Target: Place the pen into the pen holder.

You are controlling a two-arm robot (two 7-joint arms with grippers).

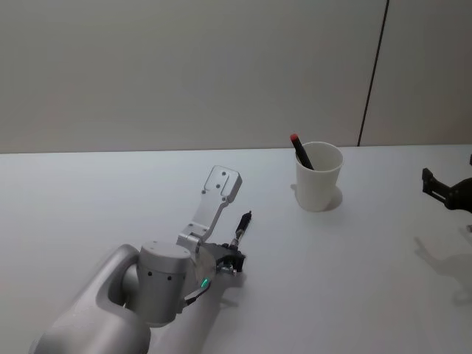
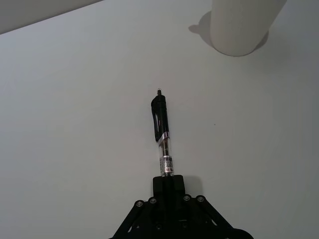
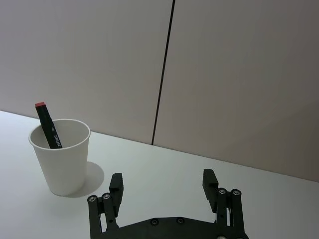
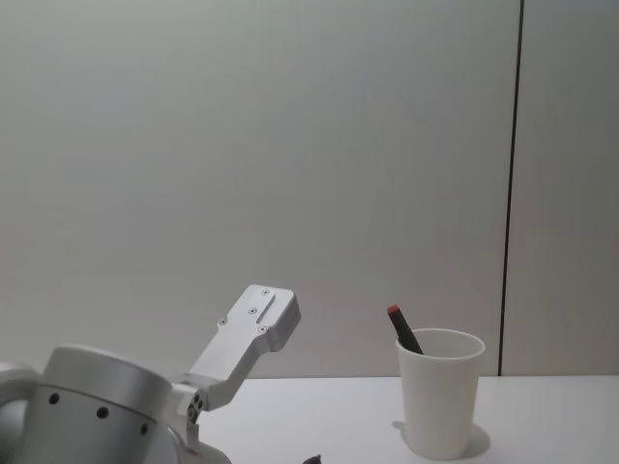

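The pen holder [image 1: 318, 181] is a white paper cup at the back right of the table, also in the chest view [image 4: 440, 396] and the right wrist view [image 3: 61, 157]. A black pen with a red tip [image 1: 300, 150] leans inside it. My left gripper [image 1: 234, 252] is shut on the barrel end of a second pen [image 2: 160, 130], black with a clear barrel, which points toward the cup from well short of it. My right gripper [image 3: 163, 181] stands open and holds nothing at the table's right edge [image 1: 446, 190], right of the cup.
The white table [image 1: 354, 280] runs back to a plain grey wall with a dark vertical seam [image 1: 372, 74]. My left arm's grey housing [image 1: 110, 302] fills the near left corner.
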